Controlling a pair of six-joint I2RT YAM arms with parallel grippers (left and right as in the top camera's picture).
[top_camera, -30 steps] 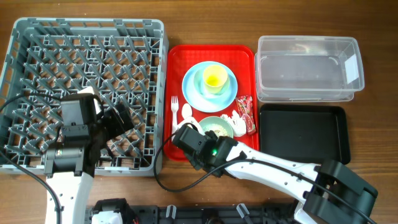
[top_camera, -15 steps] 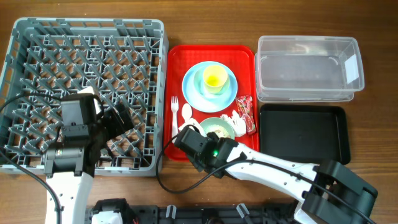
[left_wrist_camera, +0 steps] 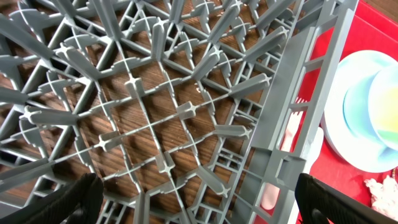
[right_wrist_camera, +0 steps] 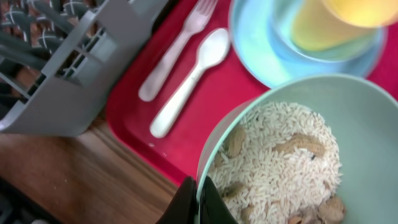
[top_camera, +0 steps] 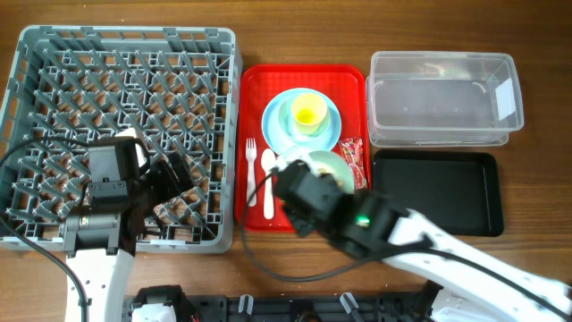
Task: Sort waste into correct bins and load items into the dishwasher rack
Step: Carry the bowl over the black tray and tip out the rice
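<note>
Clamped shut on the near rim of the mint-green round bowl [right_wrist_camera: 348, 112], my right gripper [right_wrist_camera: 198, 194] has its two dark fingertips pressed together over the thin edge, one inside and one outside. The bowl is over the front part of the flat red serving tray [top_camera: 259, 80], lifted clear of it. It holds a heap of whitish cooked rice [right_wrist_camera: 273, 180] with a few tan, nut-like lumps [right_wrist_camera: 298, 146] mixed in, and its smooth pale inner wall is bare above the food. Just left of the bowl, the white plastic fork [right_wrist_camera: 180, 43] and white plastic spoon [right_wrist_camera: 193, 78] lie side by side on the red surface, handles toward me. Behind the bowl, a light blue round plate [top_camera: 279, 125] carries a small yellow cup [top_camera: 308, 112]. Crumpled red-and-white plastic wrappers [top_camera: 355, 154] lie at the tray's right edge. To the right stand the clear rectangular plastic tub [top_camera: 442, 100] and, nearer me, the shallow black rectangular tray [top_camera: 438, 192]. My left gripper [left_wrist_camera: 199, 202] hangs with its fingers spread wide over the large grey plastic dishwasher rack [top_camera: 125, 36], near its right wall, holding nothing.
</note>
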